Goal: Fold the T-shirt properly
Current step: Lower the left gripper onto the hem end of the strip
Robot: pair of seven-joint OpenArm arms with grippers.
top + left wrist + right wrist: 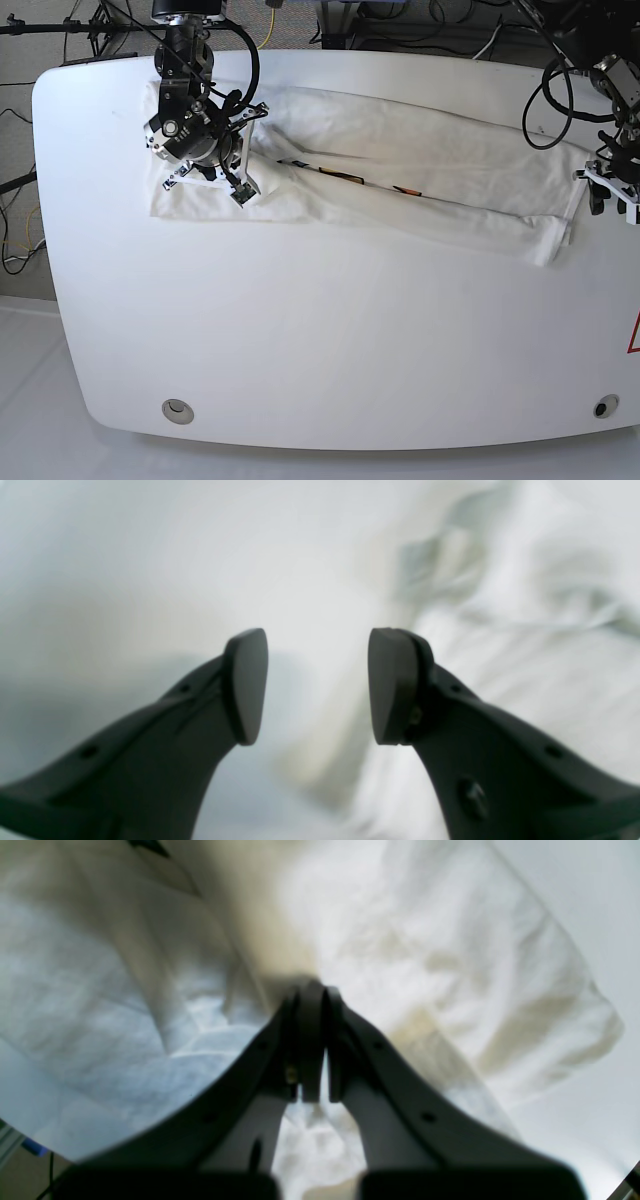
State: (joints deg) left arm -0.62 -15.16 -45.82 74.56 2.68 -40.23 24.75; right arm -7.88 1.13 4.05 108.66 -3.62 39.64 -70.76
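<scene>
Here the T-shirt [400, 165] lies as a long band across the upper table [320, 340]; soft, light, sure to sag; best taken at corners or hems; right gripper [312, 990] fingers pinch its left end; left gripper [317, 685] fingers gape, empty.

The white cotton T-shirt [400, 150] lies folded lengthwise into a long, narrow band across the far half of the white table [320, 330], running from the far left down toward the right edge. Its fabric is creased and rumpled. Small slivers of dark and orange print show along the central fold line.
</scene>
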